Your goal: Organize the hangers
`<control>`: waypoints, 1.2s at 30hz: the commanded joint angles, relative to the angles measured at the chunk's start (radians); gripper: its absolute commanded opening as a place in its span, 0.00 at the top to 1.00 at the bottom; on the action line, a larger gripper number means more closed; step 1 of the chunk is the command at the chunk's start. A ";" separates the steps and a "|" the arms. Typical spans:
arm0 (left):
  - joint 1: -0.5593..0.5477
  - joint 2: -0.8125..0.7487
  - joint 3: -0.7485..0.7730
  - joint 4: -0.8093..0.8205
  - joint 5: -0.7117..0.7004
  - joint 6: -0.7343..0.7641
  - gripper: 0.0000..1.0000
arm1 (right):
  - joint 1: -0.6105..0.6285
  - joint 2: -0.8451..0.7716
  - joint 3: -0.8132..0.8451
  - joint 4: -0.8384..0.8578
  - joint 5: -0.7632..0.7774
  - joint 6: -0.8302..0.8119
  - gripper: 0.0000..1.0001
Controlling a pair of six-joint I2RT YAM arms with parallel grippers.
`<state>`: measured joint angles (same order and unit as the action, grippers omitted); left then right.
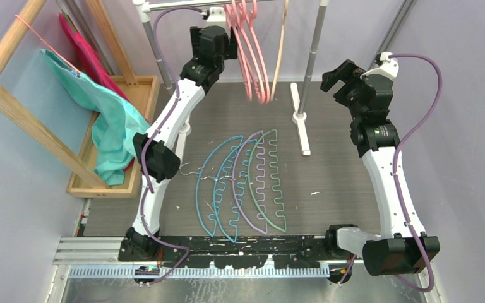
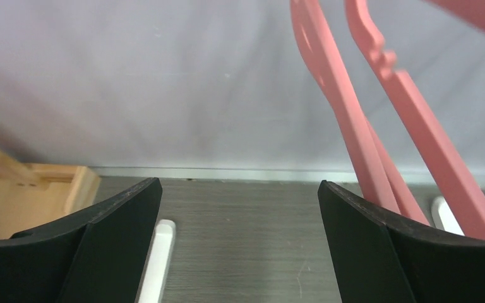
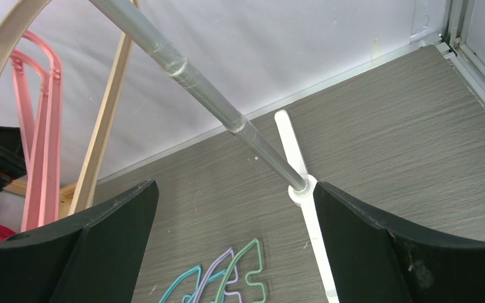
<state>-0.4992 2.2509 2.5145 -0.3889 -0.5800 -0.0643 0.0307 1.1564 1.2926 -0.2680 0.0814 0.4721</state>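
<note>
Several thick pink hangers (image 1: 251, 53) and one beige hanger (image 1: 281, 44) hang on the garment rail at the back. Thin blue (image 1: 203, 189), teal (image 1: 223, 189), purple (image 1: 242, 183) and green (image 1: 270, 183) hangers lie overlapping on the table's middle. My left gripper (image 1: 222, 31) is raised by the rail, just left of the pink hangers (image 2: 347, 113); it (image 2: 240, 189) is open and empty. My right gripper (image 1: 333, 79) is raised right of the rail's post; it (image 3: 235, 189) is open and empty, above bare table.
The rail's steel post (image 1: 316, 50) and white foot (image 1: 303, 126) stand between the arms. A wooden frame rack (image 1: 12, 95) with a teal cloth (image 1: 110, 126) and a wooden tray (image 1: 144, 88) stand at the left. The wall is close behind.
</note>
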 commanded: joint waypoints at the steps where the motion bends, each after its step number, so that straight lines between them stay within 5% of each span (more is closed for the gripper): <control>1: -0.017 0.015 0.065 -0.050 0.178 0.009 0.02 | -0.001 -0.015 0.028 0.067 0.017 -0.015 0.00; 8: -0.071 0.059 0.106 -0.078 0.347 0.033 0.02 | -0.002 -0.023 0.022 0.071 0.023 -0.019 0.00; 26: -0.174 0.096 0.154 -0.116 0.477 0.104 0.02 | -0.002 -0.045 0.019 0.104 -0.021 -0.006 0.00; 36: -0.296 0.148 0.161 -0.137 0.350 0.226 0.02 | -0.002 -0.050 0.008 0.098 -0.034 -0.004 0.00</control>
<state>-0.7277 2.3787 2.6328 -0.5190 -0.1810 0.0772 0.0307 1.1385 1.2922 -0.2306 0.0566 0.4706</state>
